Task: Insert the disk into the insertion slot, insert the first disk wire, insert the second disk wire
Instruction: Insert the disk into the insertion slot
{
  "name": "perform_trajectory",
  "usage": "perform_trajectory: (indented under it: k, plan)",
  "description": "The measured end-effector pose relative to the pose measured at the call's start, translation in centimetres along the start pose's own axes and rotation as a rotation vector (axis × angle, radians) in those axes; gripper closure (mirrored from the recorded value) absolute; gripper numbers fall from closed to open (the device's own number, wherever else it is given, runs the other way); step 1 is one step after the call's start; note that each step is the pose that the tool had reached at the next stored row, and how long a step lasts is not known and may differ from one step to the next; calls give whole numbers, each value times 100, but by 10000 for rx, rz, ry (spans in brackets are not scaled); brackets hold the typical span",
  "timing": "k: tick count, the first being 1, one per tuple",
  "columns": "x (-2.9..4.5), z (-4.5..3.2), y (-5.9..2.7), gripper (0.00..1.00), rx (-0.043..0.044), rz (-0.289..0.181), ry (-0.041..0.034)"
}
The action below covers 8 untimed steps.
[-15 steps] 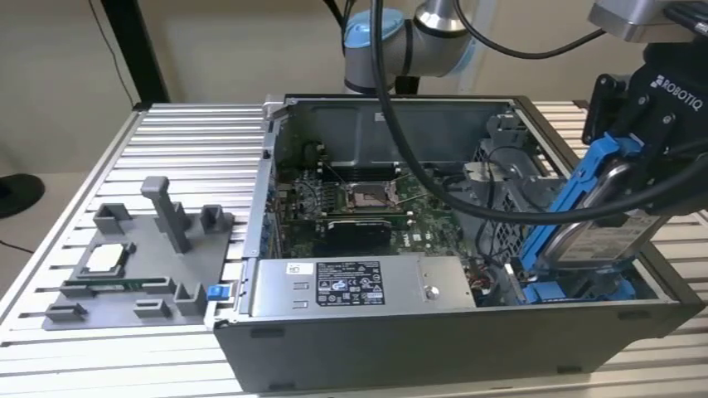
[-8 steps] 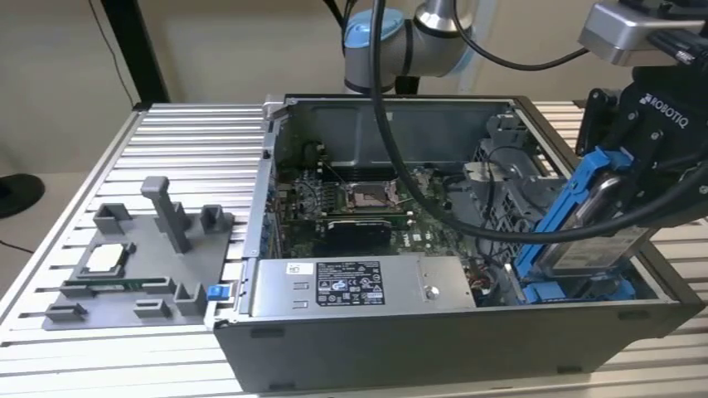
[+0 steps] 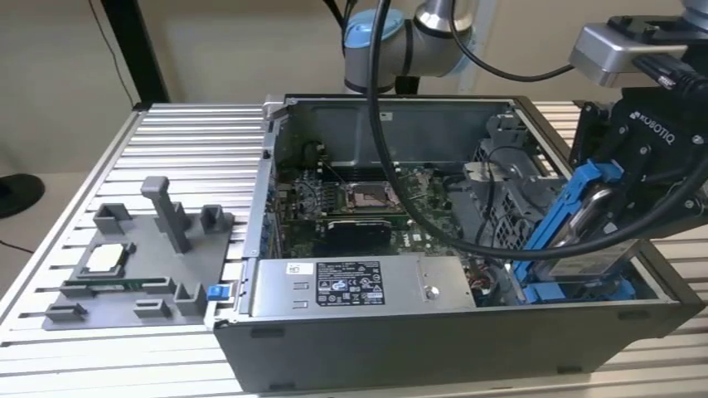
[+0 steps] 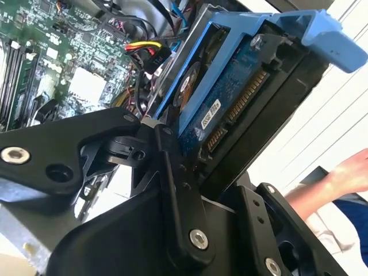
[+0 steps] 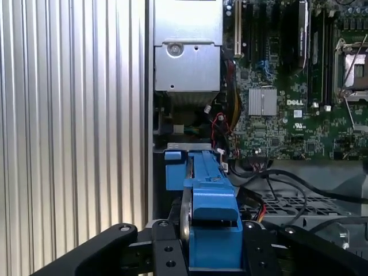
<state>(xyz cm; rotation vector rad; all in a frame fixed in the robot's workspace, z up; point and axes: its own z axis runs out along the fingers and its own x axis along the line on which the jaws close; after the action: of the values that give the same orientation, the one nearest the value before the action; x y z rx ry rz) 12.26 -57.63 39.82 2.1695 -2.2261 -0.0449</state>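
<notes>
My gripper [image 3: 612, 217] is shut on the disk [image 3: 595, 222], a silver drive clipped in a bright blue carrier. The disk hangs tilted, lower end down, over the open computer case's near corner at the exterior view's right. Below it sits the insertion slot [image 3: 578, 291] with blue plastic clips. In the second wrist view the disk [image 4: 230, 98] shows its blue circuit side and connector pins, with a black finger [image 4: 172, 172] pressed against it. The first wrist view sees the carrier [image 5: 208, 195] edge-on between the fingers. Coloured wires [image 4: 144, 52] lie in the case beside it; I cannot tell which are disk wires.
The silver power-supply box [image 3: 354, 286] fills the case's near side, with the motherboard [image 3: 366, 199] behind it. A thick black cable [image 3: 443, 232] crosses above the case. A grey fixture [image 3: 144, 265] stands on the ribbed table [image 3: 188, 149]. A person's hand [image 4: 351, 172] is nearby.
</notes>
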Motion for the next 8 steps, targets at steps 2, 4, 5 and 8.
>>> perform_trajectory:
  k: [2, 4, 5, 8]
  plan:
    - [0, 29, -1, 100, 0, 6, 0]
    - [0, 51, -2, 100, 0, 9, 2]
    - [0, 61, -3, 100, 0, 9, 1]
    - [0, 81, -3, 100, -1, 10, -1]
